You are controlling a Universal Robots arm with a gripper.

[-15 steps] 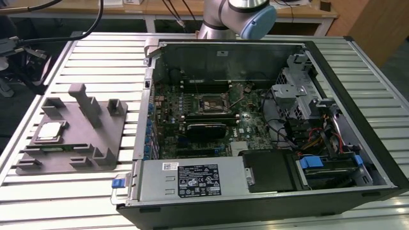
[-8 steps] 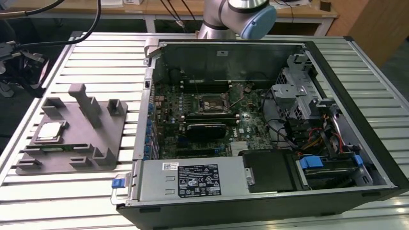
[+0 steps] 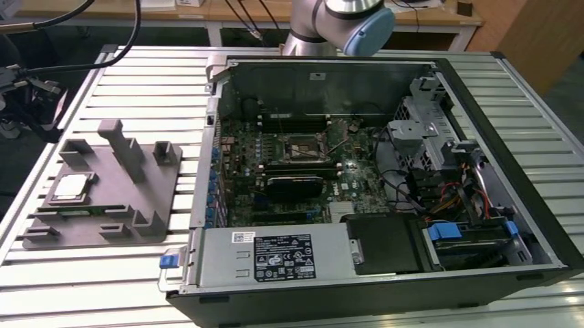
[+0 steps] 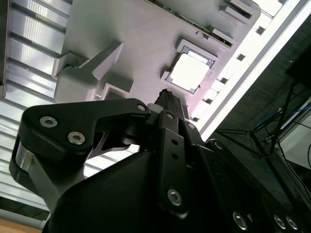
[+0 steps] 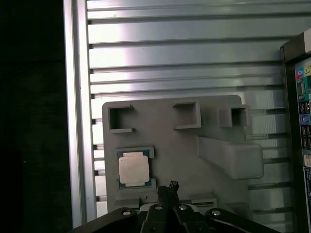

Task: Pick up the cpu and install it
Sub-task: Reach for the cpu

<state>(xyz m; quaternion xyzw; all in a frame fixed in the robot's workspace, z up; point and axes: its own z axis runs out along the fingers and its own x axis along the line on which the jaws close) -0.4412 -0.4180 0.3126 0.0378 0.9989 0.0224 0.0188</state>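
Observation:
The cpu (image 3: 71, 188), a flat square chip with a shiny silver top, lies in a recess of the grey plastic tray (image 3: 137, 205) at the exterior view's left. Both wrist views show it from above: cpu (image 4: 189, 72), cpu (image 5: 133, 169), resting flat in the tray (image 5: 170, 141). My gripper (image 5: 167, 188) hangs well above the tray, a little to one side of the chip, its black fingers pressed together with nothing between them. In the second wrist view the gripper (image 4: 167, 97) tip points at the tray beside the chip. The black socket (image 3: 301, 147) sits on the motherboard inside the open computer case.
The open computer case (image 3: 511, 137) lies on the slatted metal table (image 3: 137, 89), with the power supply (image 3: 273, 256) at its near side. Upright posts (image 3: 123, 147) rise from the tray. The arm's base and shoulder are behind the case. The table edge (image 5: 77, 121) runs beside the tray.

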